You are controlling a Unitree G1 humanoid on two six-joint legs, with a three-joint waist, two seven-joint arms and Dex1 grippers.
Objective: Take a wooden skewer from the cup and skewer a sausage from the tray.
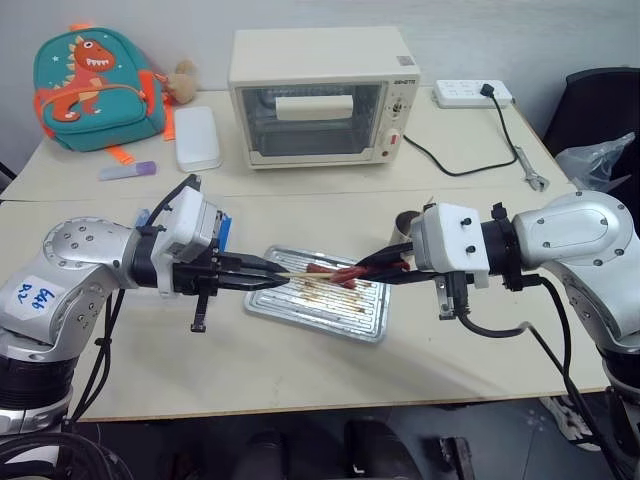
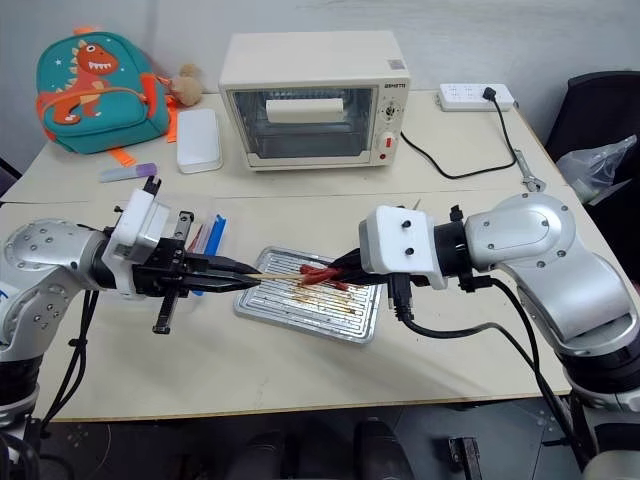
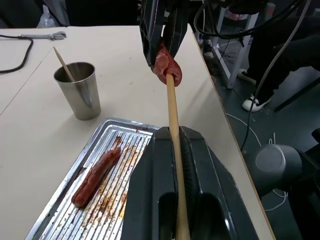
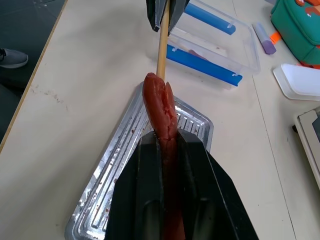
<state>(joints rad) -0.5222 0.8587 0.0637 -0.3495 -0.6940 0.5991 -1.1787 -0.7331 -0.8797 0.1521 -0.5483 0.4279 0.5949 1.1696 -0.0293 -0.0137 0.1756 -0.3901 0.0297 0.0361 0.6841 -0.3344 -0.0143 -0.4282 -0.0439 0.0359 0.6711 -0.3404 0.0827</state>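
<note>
Above the tray (image 1: 345, 318), my left gripper (image 1: 276, 272) is shut on a wooden skewer (image 1: 298, 271) that points right. My right gripper (image 1: 372, 270) faces it, shut on a reddish sausage (image 1: 340, 274), seen close up as a sausage (image 4: 161, 110) standing out past the fingers. The skewer (image 3: 171, 107) meets the sausage's free end (image 3: 167, 67); how deep its tip sits I cannot tell. A second sausage (image 3: 97, 170) lies on the tray's ridged bottom. The cup (image 3: 80, 90) stands beyond the tray with another skewer (image 3: 64, 65) in it.
A clear plastic box with blue clips (image 4: 215, 55) sits left of the tray. At the back of the table stand a toaster oven (image 1: 320, 95), a dinosaur backpack (image 1: 95, 90), a white case (image 1: 197, 138) and a power strip (image 1: 470, 93) with its cable.
</note>
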